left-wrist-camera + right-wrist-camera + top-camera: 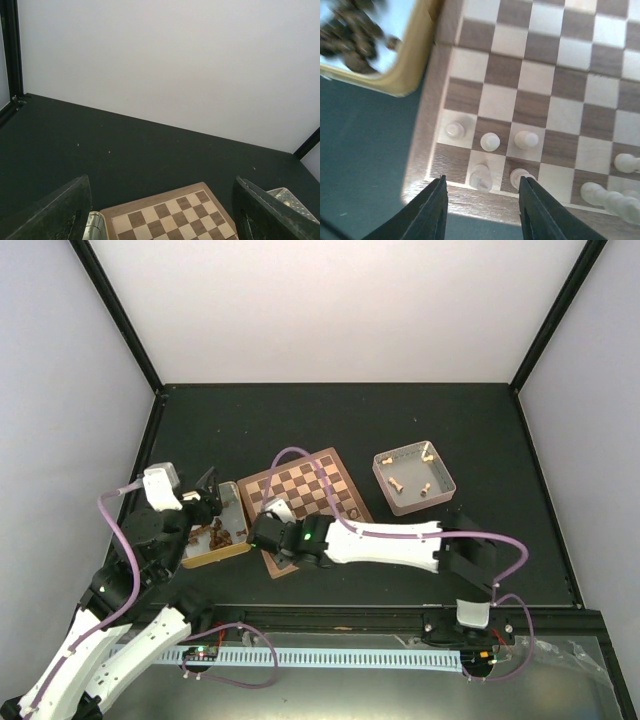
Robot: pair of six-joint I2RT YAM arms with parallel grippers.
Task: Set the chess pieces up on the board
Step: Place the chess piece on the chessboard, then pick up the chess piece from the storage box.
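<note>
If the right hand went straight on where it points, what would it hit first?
Probably the small cream wooden chess piece framed by the right hand, on the edge row of the checked wooden board.

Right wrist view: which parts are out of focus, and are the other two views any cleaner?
Right wrist: the dark pieces in the yellow-rimmed tray are smeared, the pale chess pieces at lower right soft. Left wrist: the board is crisp, no glare. Top external: even light, sharp throughout.
</note>
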